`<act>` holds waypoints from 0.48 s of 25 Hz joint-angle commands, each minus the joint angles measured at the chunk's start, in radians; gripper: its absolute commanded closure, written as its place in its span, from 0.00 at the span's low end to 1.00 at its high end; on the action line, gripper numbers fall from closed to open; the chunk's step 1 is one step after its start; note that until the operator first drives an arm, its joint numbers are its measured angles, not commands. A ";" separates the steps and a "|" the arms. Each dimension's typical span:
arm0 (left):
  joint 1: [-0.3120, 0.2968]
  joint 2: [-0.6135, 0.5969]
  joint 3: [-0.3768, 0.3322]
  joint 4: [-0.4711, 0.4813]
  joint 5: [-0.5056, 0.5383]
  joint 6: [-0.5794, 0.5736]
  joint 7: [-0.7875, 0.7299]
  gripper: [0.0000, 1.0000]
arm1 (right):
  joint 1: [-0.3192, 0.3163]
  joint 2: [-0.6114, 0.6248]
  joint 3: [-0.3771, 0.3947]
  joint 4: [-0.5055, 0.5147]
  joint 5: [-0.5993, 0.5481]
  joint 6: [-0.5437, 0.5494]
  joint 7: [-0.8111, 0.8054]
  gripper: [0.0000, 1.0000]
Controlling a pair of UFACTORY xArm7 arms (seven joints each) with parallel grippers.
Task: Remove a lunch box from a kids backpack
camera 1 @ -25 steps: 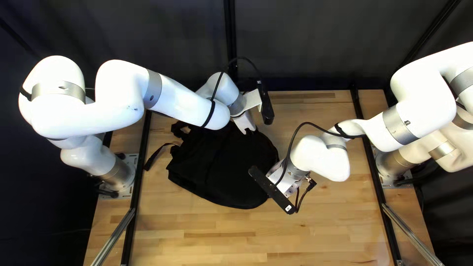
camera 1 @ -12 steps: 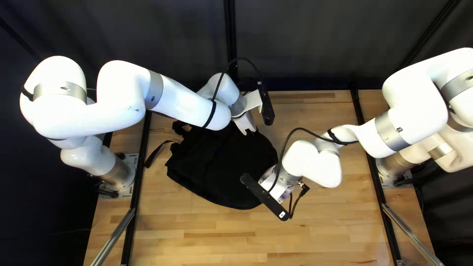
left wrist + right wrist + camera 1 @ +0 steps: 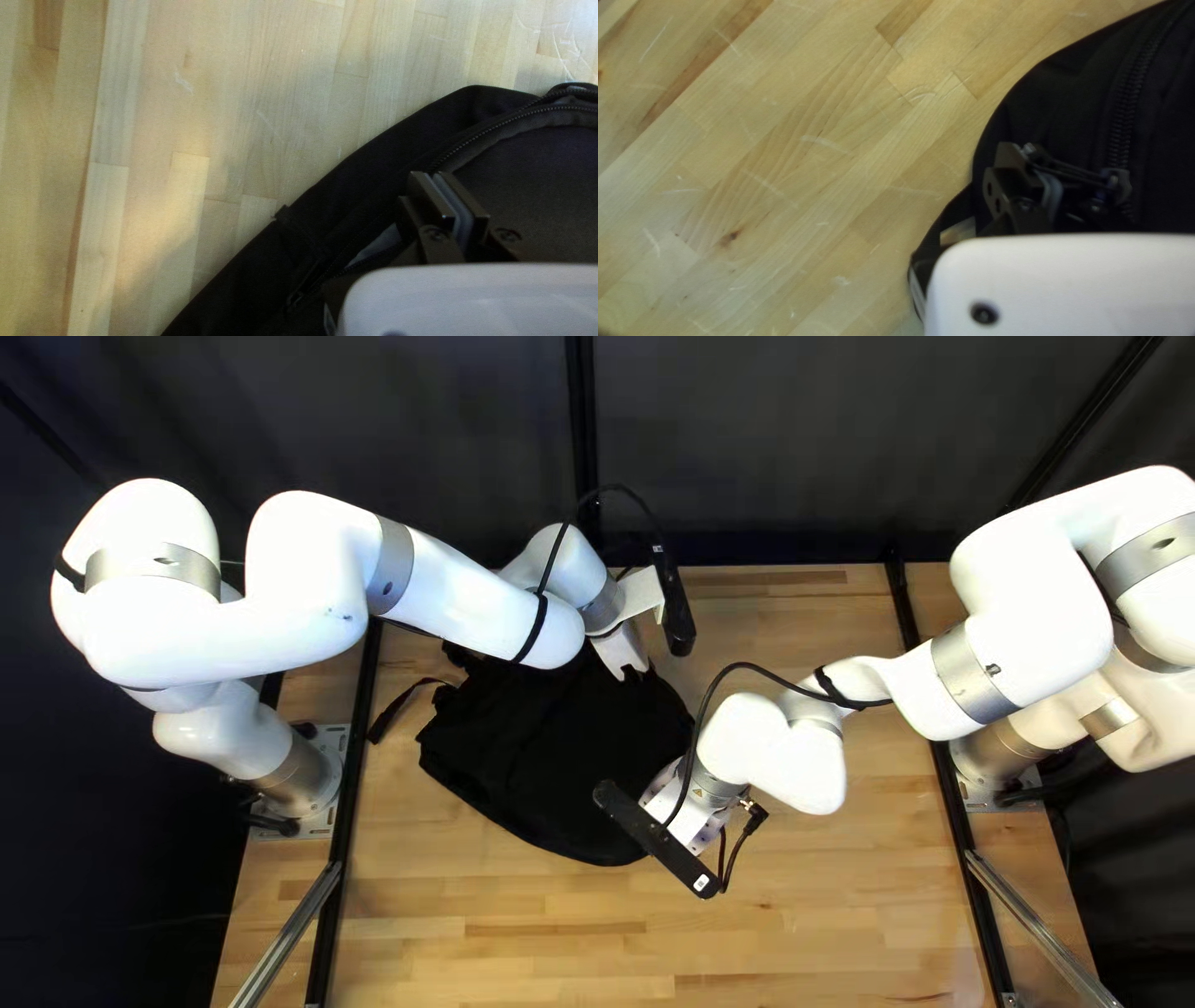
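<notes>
At backpack's (image 3: 535, 759) R side, your R gripper (image 3: 680, 816), further L than prev., clamps zip pull (image 3: 1065, 170); your L gripper (image 3: 631, 667) pinches backpack edge.

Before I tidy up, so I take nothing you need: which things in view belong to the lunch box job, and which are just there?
For the job: black backpack, zipper, strap. No lunch box shows.
Just there: table, dark curtain, silver rails.

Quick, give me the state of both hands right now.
Left hand: closed; whether backpack cloth is pinched cannot be told.
Right hand: closed, it seems on the zipper pull.
</notes>
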 commanded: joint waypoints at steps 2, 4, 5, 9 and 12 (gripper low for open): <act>-0.019 -0.032 0.009 -0.007 0.051 0.043 -0.057 0.00 | 0.018 -0.020 -0.017 0.004 -0.042 0.031 0.034 0.00; -0.032 -0.075 0.017 -0.022 0.122 0.080 -0.123 0.00 | 0.051 -0.053 -0.041 -0.014 -0.113 0.048 0.102 0.00; -0.037 -0.100 0.017 -0.035 0.155 0.093 -0.155 0.00 | 0.061 -0.069 -0.049 -0.026 -0.142 0.053 0.130 0.00; -0.041 -0.249 -0.015 -0.131 0.324 0.153 -0.322 0.00 | 0.104 -0.174 -0.084 -0.121 -0.326 0.063 0.307 0.00; -0.027 -0.365 -0.062 -0.205 0.429 0.196 -0.428 0.00 | 0.106 -0.254 -0.085 -0.183 -0.470 0.080 0.449 0.00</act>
